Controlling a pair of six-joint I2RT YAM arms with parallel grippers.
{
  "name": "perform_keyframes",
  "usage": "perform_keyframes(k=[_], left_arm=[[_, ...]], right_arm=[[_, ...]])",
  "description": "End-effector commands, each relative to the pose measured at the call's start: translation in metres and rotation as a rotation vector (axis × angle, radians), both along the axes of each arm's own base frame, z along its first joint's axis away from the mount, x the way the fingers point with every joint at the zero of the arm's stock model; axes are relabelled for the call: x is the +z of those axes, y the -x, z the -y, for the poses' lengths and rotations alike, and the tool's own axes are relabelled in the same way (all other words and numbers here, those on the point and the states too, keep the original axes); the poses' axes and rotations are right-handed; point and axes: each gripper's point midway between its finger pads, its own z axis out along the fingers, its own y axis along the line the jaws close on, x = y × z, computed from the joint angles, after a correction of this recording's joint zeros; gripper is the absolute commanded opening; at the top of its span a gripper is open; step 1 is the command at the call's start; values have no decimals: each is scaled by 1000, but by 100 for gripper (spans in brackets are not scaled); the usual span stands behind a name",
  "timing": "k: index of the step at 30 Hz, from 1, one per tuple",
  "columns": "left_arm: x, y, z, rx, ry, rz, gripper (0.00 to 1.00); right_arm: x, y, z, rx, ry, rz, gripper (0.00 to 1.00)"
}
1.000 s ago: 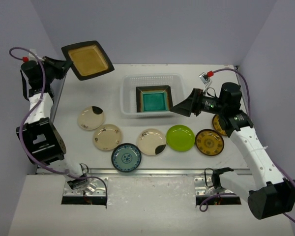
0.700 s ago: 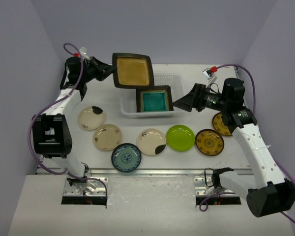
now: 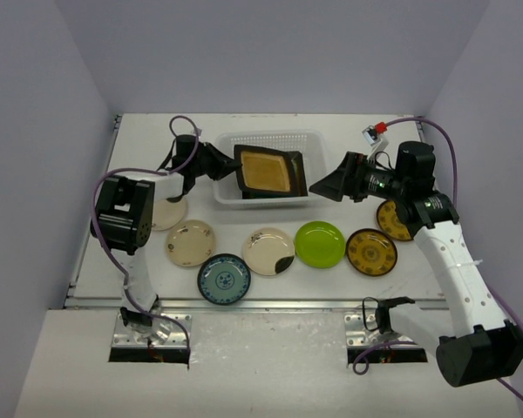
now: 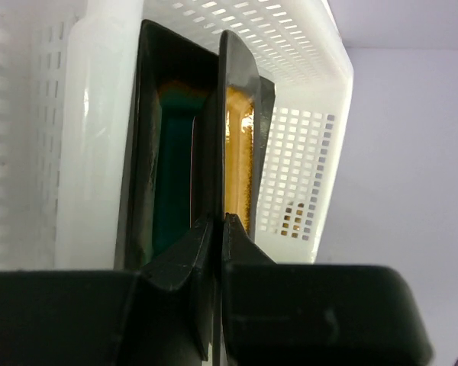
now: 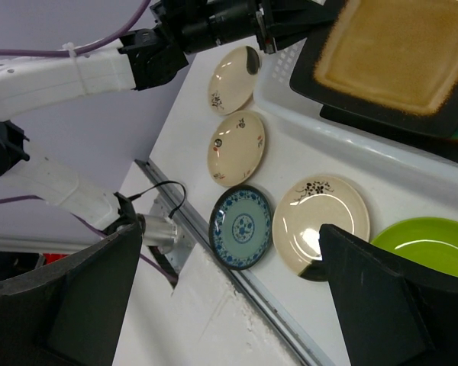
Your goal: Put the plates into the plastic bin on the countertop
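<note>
— Left gripper [image 4: 217, 223]?
— Clamped on the dark rim of the amber plate [image 3: 268, 171], one fingertip pressed flat to each face of the near edge.
— And the plate itself?
— Held inside the outline of the plastic bin [image 3: 270, 139], slightly tilted, directly over the teal plate [image 4: 172, 179] lying in the bin. Very close to the teal one in the left wrist view; cannot tell whether touching.
— Right gripper [image 3: 321, 188]?
— Spread wide, gripping nothing. Hanging just beside the bin's right end, pointed toward it, apart from every plate.
— Anything else on the countertop [image 3: 157, 131]?
— Near the front, apart from the bin: cream plates [image 3: 268, 251], a blue-white plate [image 3: 224, 279], a lime green plate [image 3: 320, 244] and brown-yellow plates [image 3: 371, 252], all flat and away from both sets of fingers.
</note>
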Motion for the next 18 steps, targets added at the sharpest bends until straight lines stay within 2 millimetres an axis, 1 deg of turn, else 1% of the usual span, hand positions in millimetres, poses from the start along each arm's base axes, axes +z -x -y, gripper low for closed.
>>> perform_keyframes(k=[1, 3, 5, 6, 8, 9, 10, 11, 13, 14, 16, 18], left_arm=[[58, -28, 20, -20, 79, 200, 0], [53, -33, 24, -17, 65, 190, 0], [40, -33, 34, -38, 50, 148, 5], [38, -33, 36, -43, 37, 140, 13], [36, -32, 40, -43, -7, 125, 33], [35, -31, 39, -38, -30, 119, 62], [35, -30, 38, -33, -55, 117, 100], [36, -30, 36, -29, -74, 122, 100], [40, -28, 25, 20, -146, 108, 100], [43, -28, 23, 24, -161, 115, 100], [61, -25, 19, 30, -195, 141, 100], [74, -22, 17, 24, -239, 170, 100]], right_arm=[[11, -3, 1, 1, 0, 66, 99], [8, -3, 0, 3, -5, 61, 99], [4, -4, -1, 3, -14, 55, 99], [2, -4, -1, 4, -17, 48, 99], [0, -6, -1, 3, -18, 39, 99], [-2, -6, -1, 2, -16, 35, 99], [-3, -7, -1, 2, -15, 31, 99], [-4, -7, -1, 3, -14, 29, 99], [-6, -9, 0, 2, -1, 28, 99], [-7, -9, 0, 0, 3, 25, 99], [-11, -12, 2, -13, 18, 5, 99], [-19, -16, 6, -39, 48, -16, 99]])
